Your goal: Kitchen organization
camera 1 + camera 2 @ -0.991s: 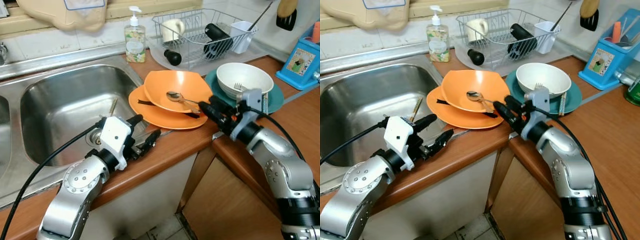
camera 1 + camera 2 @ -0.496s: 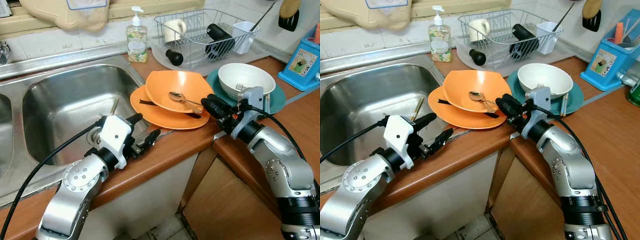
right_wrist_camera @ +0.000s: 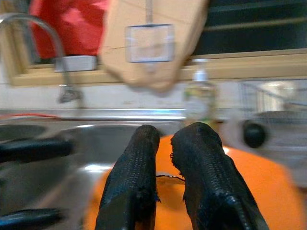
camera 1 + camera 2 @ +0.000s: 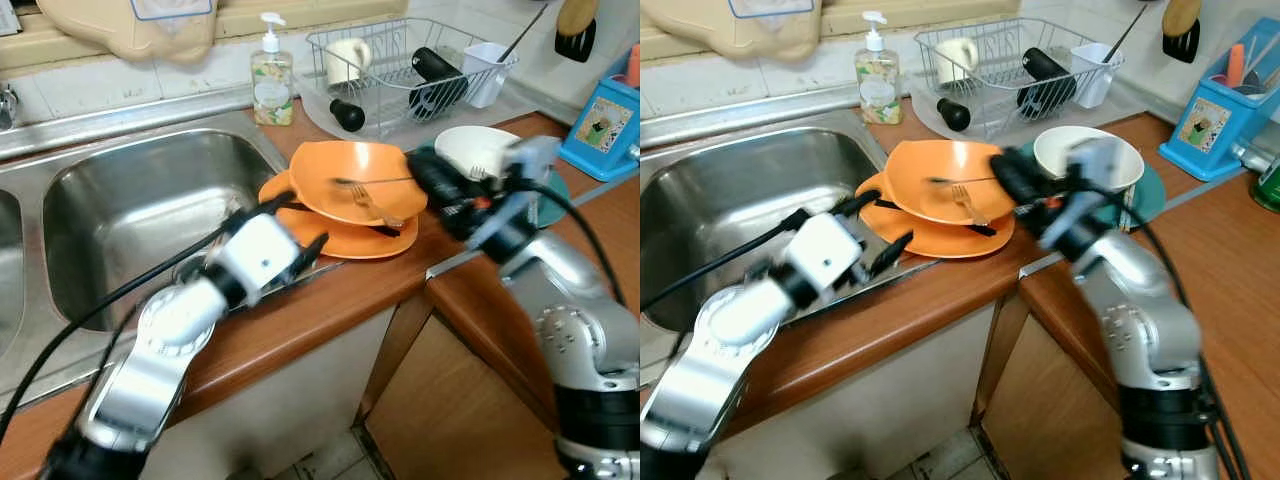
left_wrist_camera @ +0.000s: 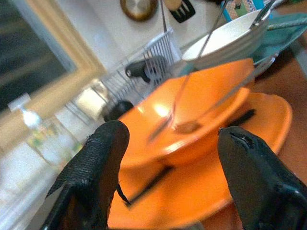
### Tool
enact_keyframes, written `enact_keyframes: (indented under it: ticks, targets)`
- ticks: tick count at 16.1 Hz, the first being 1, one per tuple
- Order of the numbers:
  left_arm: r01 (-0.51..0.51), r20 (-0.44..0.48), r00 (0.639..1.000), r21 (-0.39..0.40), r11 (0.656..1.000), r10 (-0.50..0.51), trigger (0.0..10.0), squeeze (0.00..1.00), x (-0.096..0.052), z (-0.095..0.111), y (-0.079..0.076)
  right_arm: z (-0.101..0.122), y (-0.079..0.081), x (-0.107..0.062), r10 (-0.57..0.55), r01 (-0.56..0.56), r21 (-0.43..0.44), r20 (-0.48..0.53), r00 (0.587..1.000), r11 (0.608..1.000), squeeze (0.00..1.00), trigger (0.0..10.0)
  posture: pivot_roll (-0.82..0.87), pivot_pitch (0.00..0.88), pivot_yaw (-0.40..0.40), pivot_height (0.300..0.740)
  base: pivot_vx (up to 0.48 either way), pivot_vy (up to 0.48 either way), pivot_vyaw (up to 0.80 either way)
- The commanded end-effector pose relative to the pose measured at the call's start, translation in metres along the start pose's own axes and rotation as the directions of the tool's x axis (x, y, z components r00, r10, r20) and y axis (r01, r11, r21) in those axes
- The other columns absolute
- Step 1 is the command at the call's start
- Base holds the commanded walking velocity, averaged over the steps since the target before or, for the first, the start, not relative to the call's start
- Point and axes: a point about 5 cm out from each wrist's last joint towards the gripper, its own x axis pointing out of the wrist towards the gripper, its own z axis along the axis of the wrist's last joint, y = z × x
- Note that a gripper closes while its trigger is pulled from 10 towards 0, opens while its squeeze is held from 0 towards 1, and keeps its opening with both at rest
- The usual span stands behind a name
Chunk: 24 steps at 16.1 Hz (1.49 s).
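Note:
An orange bowl [image 4: 340,165] sits on an orange plate [image 4: 345,240] at the counter's corner. My right gripper [image 4: 418,168] hovers at the bowl's right rim, shut on the thin handle of a metal spoon [image 4: 370,181] that it holds level over the bowl; both are blurred. In the right wrist view its fingers [image 3: 139,163] press close together. A fork [image 4: 366,203] lies in the bowl. My left gripper [image 4: 295,228] stands open at the sink's edge, just left of the plate, its fingers [image 5: 96,163] spread wide.
A white bowl [image 4: 478,150] sits on a teal plate [image 4: 556,186] right of the orange dishes. Behind are a wire dish rack [image 4: 400,60] with a mug and a soap bottle [image 4: 271,82]. The steel sink [image 4: 130,210] lies left, a blue box [image 4: 605,120] far right.
My right gripper has risen at the orange bowl's right rim, lifting the spoon's handle. My left arm has swung forward toward the orange plate.

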Motion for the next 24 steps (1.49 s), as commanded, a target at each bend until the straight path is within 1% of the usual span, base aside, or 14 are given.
enact_keyframes:
  ticks: [1, 2, 3, 4, 5, 6, 7, 9, 11, 17, 18, 20, 23, 24]
  targets:
    - [0.015, -0.004, 1.000, 0.048, 0.999, -0.015, 10.0, 0.00, 0.003, -0.001, -0.002, 0.003, 0.007, 0.002, 0.037, -0.037, 0.005, 0.003, 0.999, 0.999, 0.00, 0.0, 0.01, 0.000, 0.000, 0.740, 0.000, 0.000, 0.00]
    - [0.016, 0.007, 1.000, 0.075, 0.997, -0.016, 9.6, 0.00, 0.007, 0.000, -0.001, 0.004, 0.013, 0.004, 0.058, -0.058, 0.012, 0.005, 0.998, 0.998, 0.00, 0.0, 0.01, 0.000, 0.001, 0.740, 0.000, 0.000, 0.00]
    - [0.013, 0.024, 1.000, 0.106, 0.994, -0.016, 4.7, 0.00, 0.013, 0.002, 0.002, 0.005, 0.020, 0.007, 0.086, -0.086, 0.025, 0.010, 0.996, 0.996, 0.00, 0.0, 0.01, 0.000, 0.001, 0.740, 0.000, 0.000, 0.00]
    - [0.015, 0.031, 0.999, 0.109, 0.994, -0.019, 3.3, 0.00, 0.016, 0.003, 0.002, 0.005, 0.023, 0.008, 0.095, -0.096, 0.031, 0.012, 0.995, 0.995, 0.00, 0.0, 0.01, 0.000, 0.001, 0.740, 0.000, 0.000, 0.00]
    - [0.019, 0.039, 0.999, 0.120, 0.993, -0.024, 0.3, 0.00, 0.021, 0.003, 0.003, 0.004, 0.028, 0.010, 0.109, -0.110, 0.042, 0.012, 0.994, 0.993, 0.00, 0.0, 0.01, 0.000, 0.000, 0.740, 0.000, 0.000, 0.00]
    - [0.027, 0.042, 0.999, 0.121, 0.992, -0.032, 0.0, 0.00, 0.023, 0.003, 0.002, 0.004, 0.030, 0.010, 0.115, -0.116, 0.045, 0.011, 0.993, 0.992, 0.00, 0.0, 0.01, 0.000, 0.000, 0.740, 0.000, 0.000, 0.00]
    - [0.040, 0.049, 0.998, 0.120, 0.992, -0.046, 0.0, 0.00, 0.028, 0.004, 0.000, 0.004, 0.034, 0.011, 0.125, -0.126, 0.052, 0.011, 0.992, 0.991, 0.00, 0.0, 0.01, 0.000, -0.002, 0.740, 0.000, 0.000, 0.00]
    - [0.032, 0.069, 0.997, 0.139, 0.990, -0.042, 0.0, 0.00, 0.038, 0.006, 0.001, 0.004, 0.034, 0.012, 0.118, -0.119, 0.054, 0.008, 0.993, 0.991, 0.00, 0.0, 0.01, 0.000, -0.003, 0.740, 0.000, 0.000, 0.00]
    - [0.035, 0.085, 0.995, 0.150, 0.988, -0.049, 0.0, 0.00, 0.043, 0.008, 0.002, 0.005, 0.035, 0.012, 0.114, -0.114, 0.051, 0.004, 0.993, 0.992, 0.00, 0.0, 0.00, 0.000, -0.001, 0.740, 0.000, 0.000, 0.00]
    - [0.055, 0.073, 0.995, 0.147, 0.988, -0.067, 0.0, 0.00, 0.043, 0.004, 0.003, 0.004, 0.034, 0.012, 0.099, -0.099, 0.045, 0.000, 0.995, 0.994, 0.00, 0.0, 0.00, 0.000, 0.000, 0.740, 0.000, 0.000, 0.00]
    - [0.055, 0.066, 0.996, 0.167, 0.984, -0.067, 0.0, 0.00, 0.042, 0.002, 0.005, 0.004, 0.033, 0.012, 0.097, -0.097, 0.044, -0.002, 0.995, 0.994, 0.00, 0.0, 0.01, 0.000, 0.000, 0.740, 0.000, 0.000, 0.00]
    - [0.055, 0.063, 0.996, 0.175, 0.983, -0.067, 0.0, 0.00, 0.042, 0.001, 0.005, 0.004, 0.033, 0.012, 0.096, -0.096, 0.043, -0.003, 0.995, 0.994, 0.00, 0.0, 0.01, 0.000, 0.000, 0.740, 0.000, 0.000, 0.00]
    - [0.033, 0.035, 0.999, 0.200, 0.979, -0.041, 0.0, 0.00, 0.041, -0.004, 0.011, 0.003, 0.034, 0.013, 0.094, -0.094, 0.036, -0.006, 0.996, 0.995, 0.00, 0.0, 0.01, 0.000, 0.003, 0.740, 0.000, 0.000, 0.00]
    - [0.023, 0.030, 0.999, 0.207, 0.978, -0.030, 0.0, 0.00, 0.041, -0.005, 0.013, 0.003, 0.034, 0.013, 0.092, -0.091, 0.027, -0.010, 0.996, 0.995, 0.00, 4.4, 0.01, 0.000, 0.004, 0.740, 0.000, 0.000, 0.00]
